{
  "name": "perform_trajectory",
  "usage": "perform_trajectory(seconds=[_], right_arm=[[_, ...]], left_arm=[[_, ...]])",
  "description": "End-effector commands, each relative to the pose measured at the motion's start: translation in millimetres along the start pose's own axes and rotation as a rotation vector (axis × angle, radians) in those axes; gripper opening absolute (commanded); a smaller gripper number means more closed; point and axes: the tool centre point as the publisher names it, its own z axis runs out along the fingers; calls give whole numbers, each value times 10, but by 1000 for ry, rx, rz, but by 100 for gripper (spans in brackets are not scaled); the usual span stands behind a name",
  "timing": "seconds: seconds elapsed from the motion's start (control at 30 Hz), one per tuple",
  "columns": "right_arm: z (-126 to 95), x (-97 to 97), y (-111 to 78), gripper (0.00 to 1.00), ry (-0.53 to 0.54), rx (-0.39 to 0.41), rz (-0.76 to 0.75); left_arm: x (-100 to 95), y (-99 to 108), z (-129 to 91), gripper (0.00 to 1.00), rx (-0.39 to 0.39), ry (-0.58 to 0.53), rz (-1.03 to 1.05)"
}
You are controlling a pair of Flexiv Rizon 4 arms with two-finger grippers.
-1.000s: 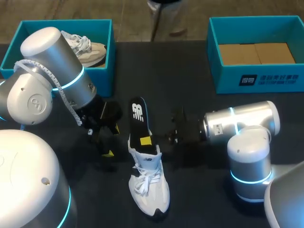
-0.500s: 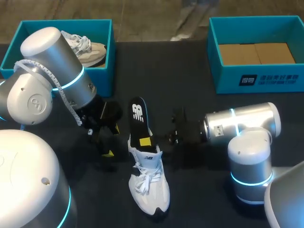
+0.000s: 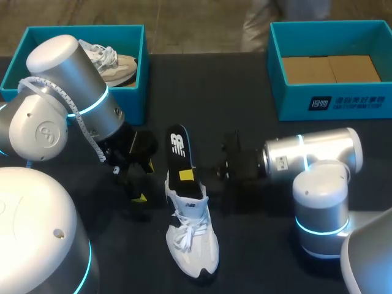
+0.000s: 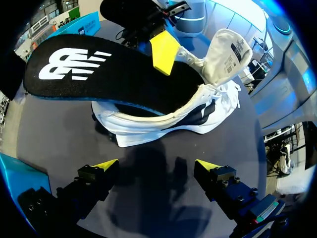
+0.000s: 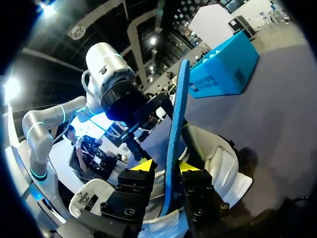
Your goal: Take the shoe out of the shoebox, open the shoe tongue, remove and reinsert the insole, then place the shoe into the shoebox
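A white shoe [image 3: 191, 239] lies on the dark table, toe toward me. Its black insole [image 3: 178, 147] sticks out of the opening, heel end away from me. My right gripper [image 3: 185, 176] comes in from the right at the shoe's collar. In the right wrist view the insole [image 5: 177, 109] stands edge-on between the fingers of the right gripper [image 5: 168, 166], which sit slightly apart from it, open. My left gripper [image 4: 156, 164] is wide open and holds nothing, a short way left of the shoe [image 4: 163, 126]. From there the insole [image 4: 99, 74] overhangs the heel.
A teal shoebox [image 3: 136, 73] at the back left holds another pale shoe [image 3: 110, 61]. A second teal box [image 3: 331, 104] with a cardboard lining stands at the back right. Bare tabletop lies between the boxes and in front of the shoe.
My right gripper's fingers have parted from the insole and its yellow tip has shifted slightly away from me. The insole, shoe and left arm have stayed in place.
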Motion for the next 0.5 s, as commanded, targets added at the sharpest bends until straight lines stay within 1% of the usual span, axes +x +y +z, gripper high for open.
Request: perform_trajectory(seconds=[0.03, 0.13, 0.23, 0.33, 0.4, 0.43, 0.5], right_arm=[[39, -2, 48, 25, -4, -2, -2], [35, -20, 80, 21, -5, -10, -2], [38, -43, 108, 19, -5, -16, 1], [41, -63, 128, 15, -7, -22, 4], [42, -75, 140, 9, -7, -24, 6], [43, -80, 146, 2, -7, -26, 7], [45, -89, 151, 0, -8, -25, 12]], left_arm=[[11, 0, 2, 100, -1, -3, -1], [11, 0, 2, 100, -1, -3, -1], [11, 0, 2, 100, -1, -3, -1], [11, 0, 2, 100, -1, -3, -1], [11, 0, 2, 100, -1, -3, -1], [11, 0, 2, 100, -1, -3, -1], [11, 0, 2, 100, -1, -3, -1]])
